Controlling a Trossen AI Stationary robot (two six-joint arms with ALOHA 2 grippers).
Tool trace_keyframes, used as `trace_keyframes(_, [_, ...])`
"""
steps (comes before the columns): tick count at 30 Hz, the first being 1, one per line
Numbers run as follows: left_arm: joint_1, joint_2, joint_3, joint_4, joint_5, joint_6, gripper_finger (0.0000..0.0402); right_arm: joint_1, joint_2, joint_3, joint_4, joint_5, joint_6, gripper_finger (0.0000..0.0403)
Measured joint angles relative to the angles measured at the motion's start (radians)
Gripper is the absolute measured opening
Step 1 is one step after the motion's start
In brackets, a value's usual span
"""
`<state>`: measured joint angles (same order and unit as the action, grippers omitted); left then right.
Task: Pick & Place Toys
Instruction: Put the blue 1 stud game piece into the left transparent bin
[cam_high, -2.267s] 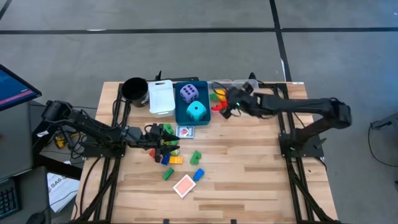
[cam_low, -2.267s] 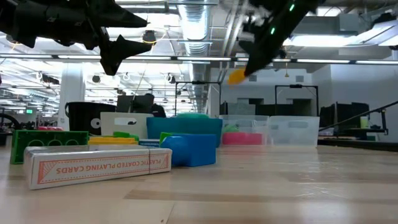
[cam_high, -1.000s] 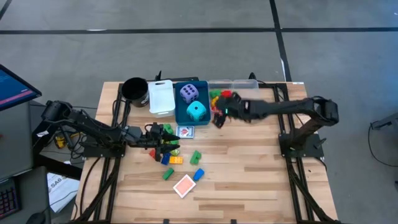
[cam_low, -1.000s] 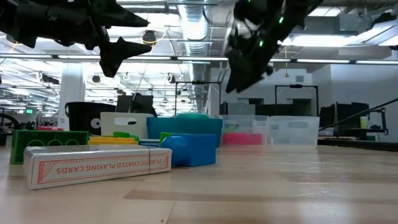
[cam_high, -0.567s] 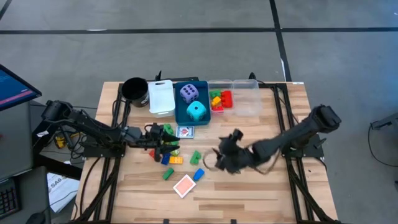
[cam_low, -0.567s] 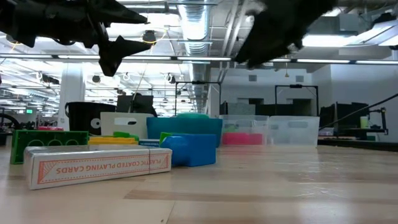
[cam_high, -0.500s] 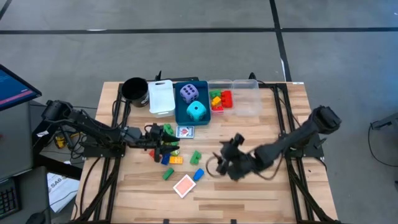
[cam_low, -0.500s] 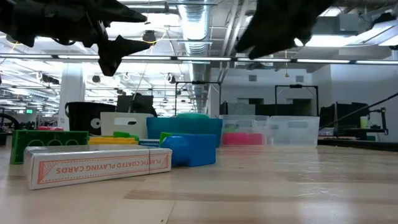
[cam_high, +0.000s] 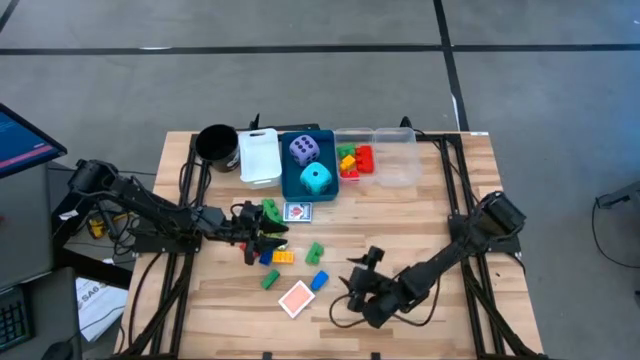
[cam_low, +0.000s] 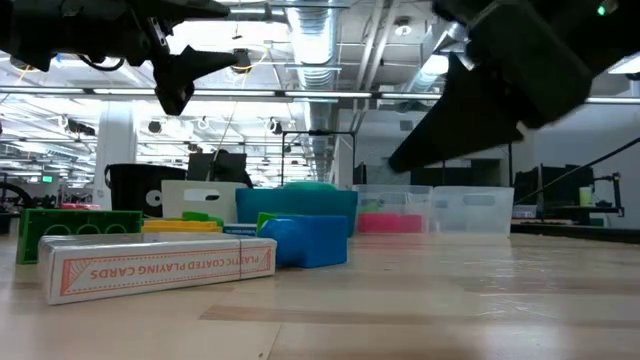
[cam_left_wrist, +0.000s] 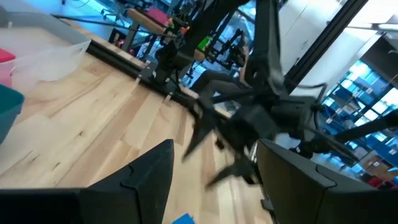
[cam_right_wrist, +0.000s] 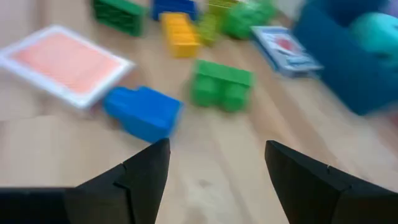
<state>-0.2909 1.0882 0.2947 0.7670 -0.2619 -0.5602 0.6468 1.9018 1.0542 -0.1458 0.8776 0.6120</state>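
Loose bricks lie flat on the wooden table: a green one (cam_high: 315, 251), a blue one (cam_high: 320, 280), a yellow one (cam_high: 283, 258) and another green one (cam_high: 270, 281). A red-backed card pack (cam_high: 296, 298) lies near the front edge, and a second pack (cam_high: 298, 211) lies by the blue bin. My right gripper (cam_high: 346, 290) hovers open just right of the blue brick (cam_right_wrist: 143, 115), slanting down toward it with nothing between its fingers. My left gripper (cam_high: 262, 230) hangs open and level above the brick cluster. A purple die (cam_high: 304, 150) and a cyan die (cam_high: 316, 179) sit in the blue bin.
Along the far edge stand a black cup (cam_high: 215, 143), a white bin (cam_high: 259, 155), the blue bin (cam_high: 287, 178) and a clear bin (cam_high: 395, 165) holding red, yellow and green bricks (cam_high: 355, 160). Bare wood lies at the table's right half.
My right gripper has swung from beside the clear bin toward the table's near edge and down, rolling as it went. It now hangs low beside the blue brick, fingers still apart.
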Motion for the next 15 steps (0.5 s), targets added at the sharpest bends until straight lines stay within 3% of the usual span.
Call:
trace_keyframes(4, [0.000,0.000,0.000,0.019,0.000,0.000,0.0223,-0.015,0.033,0.001,0.151,-0.136,-0.156,0.0260])
trace_keyframes(12, [0.000,0.000,0.000,0.020,0.000,0.001,0.0223,-0.114,0.027,-0.005,0.172,-0.379,-0.323,0.0260])
trace_keyframes(15, [0.000,0.000,0.000,0.020,0.000,0.001,0.0223,-0.159,-0.001,-0.076,0.255,-0.459,-0.340,0.0260])
